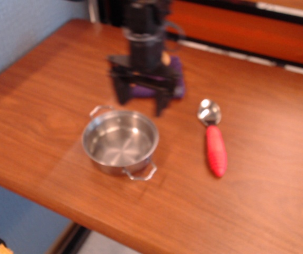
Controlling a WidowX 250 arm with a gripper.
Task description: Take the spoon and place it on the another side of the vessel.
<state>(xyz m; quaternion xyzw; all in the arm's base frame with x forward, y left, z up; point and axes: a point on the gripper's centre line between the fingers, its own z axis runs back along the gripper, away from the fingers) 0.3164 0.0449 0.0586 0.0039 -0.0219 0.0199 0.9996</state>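
Note:
The frame is blurred. The spoon (213,142) lies on the table to the right of the vessel, its shiny bowl toward the back and its red handle toward the front. The vessel (120,142), a shallow steel pot with two wire loop handles, stands at the front left and holds nothing. My gripper (141,100) hangs open and empty just behind the vessel, fingers pointing down, well to the left of the spoon.
A purple folded cloth (176,79) lies behind the gripper, mostly hidden by it; a tan patch of the toy drumstick (166,57) shows on it. The wooden table's front edge (157,241) runs close below the vessel. An orange and black rail stands at the back.

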